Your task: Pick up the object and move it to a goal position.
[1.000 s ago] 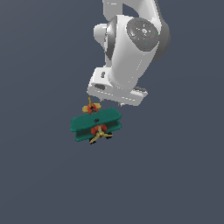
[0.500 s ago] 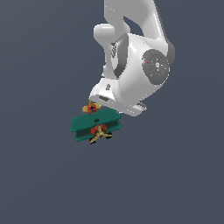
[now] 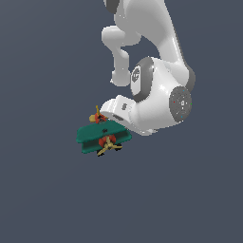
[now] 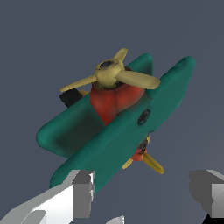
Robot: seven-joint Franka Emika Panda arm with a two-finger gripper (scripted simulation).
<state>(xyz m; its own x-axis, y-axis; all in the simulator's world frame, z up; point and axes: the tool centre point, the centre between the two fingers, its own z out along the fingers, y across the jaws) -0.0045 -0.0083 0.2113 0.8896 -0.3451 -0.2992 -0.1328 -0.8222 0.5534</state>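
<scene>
Exterior view: biplane (image 3: 103, 135) on the plain grey floor (image 3: 42, 199), nose toward the camera, wings spanning left to right, tucked just under the arm (image 3: 156, 102); open floor all around. Wrist view: propeller facing the lens, gripper (image 4: 146, 192) spread wide, left finger over the near wing's lower-left end, right finger over bare floor, nothing gripped. No readable writing.
</scene>
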